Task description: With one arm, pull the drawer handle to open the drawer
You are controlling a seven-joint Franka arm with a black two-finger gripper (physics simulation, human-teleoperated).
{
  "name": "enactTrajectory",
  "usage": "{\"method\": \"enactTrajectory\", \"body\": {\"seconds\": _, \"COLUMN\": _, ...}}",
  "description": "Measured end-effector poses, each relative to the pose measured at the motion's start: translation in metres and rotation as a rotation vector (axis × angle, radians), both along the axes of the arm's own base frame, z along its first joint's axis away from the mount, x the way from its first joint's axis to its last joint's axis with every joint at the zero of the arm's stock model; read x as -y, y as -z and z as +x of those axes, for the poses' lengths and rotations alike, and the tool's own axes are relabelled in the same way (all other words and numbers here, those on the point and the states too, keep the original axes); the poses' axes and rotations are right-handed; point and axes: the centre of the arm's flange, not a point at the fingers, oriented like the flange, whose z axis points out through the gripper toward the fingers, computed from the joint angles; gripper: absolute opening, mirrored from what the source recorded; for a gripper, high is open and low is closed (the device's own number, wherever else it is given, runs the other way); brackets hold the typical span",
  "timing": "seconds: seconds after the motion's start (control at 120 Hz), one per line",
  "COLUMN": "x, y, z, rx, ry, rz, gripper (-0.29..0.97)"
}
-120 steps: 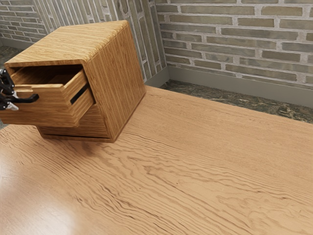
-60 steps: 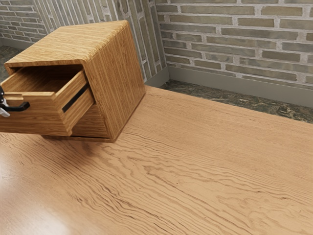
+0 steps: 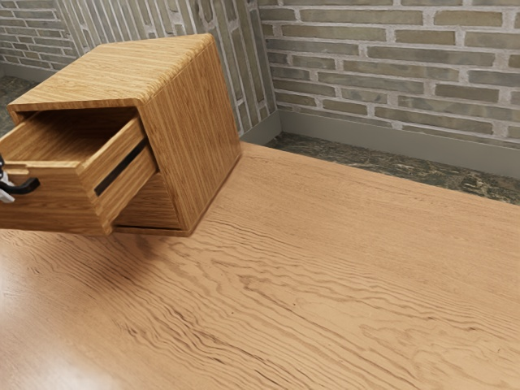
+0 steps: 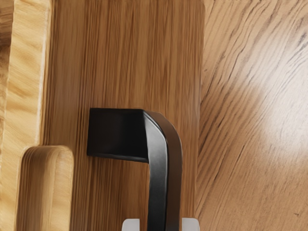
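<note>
A wooden cabinet (image 3: 183, 114) stands at the back left of the table. Its top drawer (image 3: 57, 199) is pulled well out toward the exterior view's left, and the inside is bare. The black drawer handle (image 3: 23, 188) sticks out from the drawer front at the exterior view's left edge. My gripper (image 3: 2, 188) just shows at that edge, on the handle. In the wrist view the handle (image 4: 161, 159) runs down across the drawer front (image 4: 120, 57), with a pale finger pad (image 4: 130, 224) on each side of it. The gripper (image 4: 160, 224) is shut on the handle.
The wooden table (image 3: 325, 276) stretches wide to the exterior view's right of the cabinet. A brick wall (image 3: 390, 57) runs behind it. Under the open drawer a lower drawer front (image 3: 150, 210) sits flush in the cabinet.
The drawer has slid further out toward the exterior view's left. My gripper has moved left with the handle and has nearly left the picture.
</note>
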Motion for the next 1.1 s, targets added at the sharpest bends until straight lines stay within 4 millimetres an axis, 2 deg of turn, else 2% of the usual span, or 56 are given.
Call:
{"method": "enactTrajectory", "body": {"seconds": 0.242, "x": 0.008, "y": -0.001, "z": -0.004, "rx": 0.000, "ry": 0.011, "rz": 0.005, "gripper": -0.07}}
{"method": "enactTrajectory", "body": {"seconds": 0.417, "x": 0.009, "y": -0.003, "z": -0.006, "rx": -0.002, "ry": 0.012, "rz": 0.006, "gripper": 0.08}}
{"method": "enactTrajectory", "body": {"seconds": 0.583, "x": 0.010, "y": -0.005, "z": -0.007, "rx": -0.003, "ry": 0.011, "rz": 0.007, "gripper": 0.16}}
{"method": "enactTrajectory", "body": {"seconds": 0.658, "x": 0.012, "y": -0.019, "z": -0.013, "rx": 0.016, "ry": 0.010, "rz": 0.019, "gripper": 0.19}}
{"method": "enactTrajectory", "body": {"seconds": 0.7, "x": 0.013, "y": -0.039, "z": -0.017, "rx": 0.037, "ry": 0.009, "rz": 0.034, "gripper": 0.20}}
{"method": "enactTrajectory", "body": {"seconds": 0.742, "x": 0.017, "y": -0.073, "z": -0.024, "rx": 0.067, "ry": 0.006, "rz": 0.056, "gripper": 0.21}}
{"method": "enactTrajectory", "body": {"seconds": 0.783, "x": 0.037, "y": -0.112, "z": -0.023, "rx": 0.089, "ry": 0.020, "rz": 0.080, "gripper": 0.25}}
{"method": "enactTrajectory", "body": {"seconds": 0.817, "x": 0.069, "y": -0.145, "z": -0.012, "rx": 0.093, "ry": 0.053, "rz": 0.092, "gripper": 0.31}}
{"method": "enactTrajectory", "body": {"seconds": 0.85, "x": 0.107, "y": -0.169, "z": 0.010, "rx": 0.076, "ry": 0.099, "rz": 0.100, "gripper": 0.37}}
{"method": "enactTrajectory", "body": {"seconds": 0.883, "x": 0.149, "y": -0.181, "z": 0.048, "rx": 0.036, "ry": 0.148, "rz": 0.100, "gripper": 0.42}}
{"method": "enactTrajectory", "body": {"seconds": 0.917, "x": 0.175, "y": -0.178, "z": 0.077, "rx": -0.015, "ry": 0.146, "rz": 0.081, "gripper": 0.45}}
{"method": "enactTrajectory", "body": {"seconds": 0.958, "x": 0.196, "y": -0.158, "z": 0.116, "rx": -0.096, "ry": 0.102, "rz": 0.039, "gripper": 0.50}}
{"method": "enactTrajectory", "body": {"seconds": 0.983, "x": 0.206, "y": -0.147, "z": 0.132, "rx": -0.134, "ry": 0.069, "rz": 0.015, "gripper": 0.52}}
{"method": "enactTrajectory", "body": {"seconds": 1.033, "x": 0.229, "y": -0.135, "z": 0.147, "rx": -0.184, "ry": 0.004, "rz": -0.026, "gripper": 0.55}}
{"method": "enactTrajectory", "body": {"seconds": 1.1, "x": 0.262, "y": -0.127, "z": 0.154, "rx": -0.226, "ry": -0.066, "rz": -0.072, "gripper": 0.59}}
